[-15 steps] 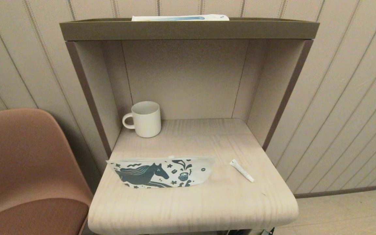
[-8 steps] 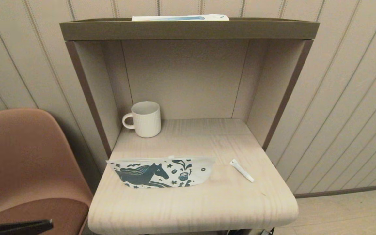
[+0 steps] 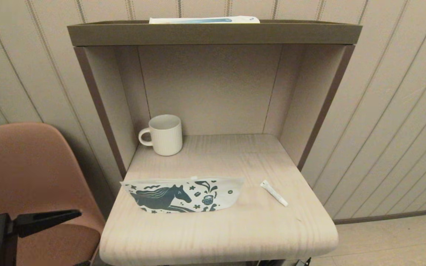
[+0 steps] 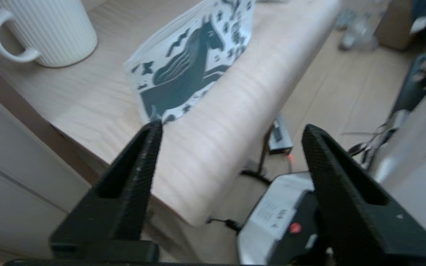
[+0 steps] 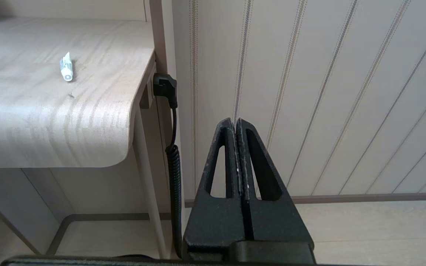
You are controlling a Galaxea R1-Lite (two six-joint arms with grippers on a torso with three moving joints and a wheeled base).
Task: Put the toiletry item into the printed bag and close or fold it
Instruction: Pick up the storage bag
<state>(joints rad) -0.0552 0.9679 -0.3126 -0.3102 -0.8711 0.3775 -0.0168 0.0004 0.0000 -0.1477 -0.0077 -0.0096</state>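
The printed bag (image 3: 183, 195), white with a dark teal horse, stands upright near the front left of the wooden shelf top (image 3: 216, 236). The toiletry item (image 3: 274, 193), a slim white tube, lies to its right, apart from it. My left gripper (image 4: 231, 125) is open and empty. It hovers low, off the shelf's front left corner, short of the bag (image 4: 194, 70); one of its fingers (image 3: 50, 218) shows in the head view. My right gripper (image 5: 235, 120) is shut on nothing, low beside the shelf's right side, with the tube (image 5: 66, 66) up on the surface.
A white ribbed mug (image 3: 165, 135) stands at the back left of the alcove. A long white-and-blue box (image 3: 203, 20) lies on the top ledge. A brown chair (image 3: 24, 177) sits left of the unit. A coiled black cable (image 5: 174, 162) hangs by the right leg.
My left gripper has come down into the head view from the lower left, moved toward the shelf, and opened its jaws. The bag, tube and right gripper have not moved.
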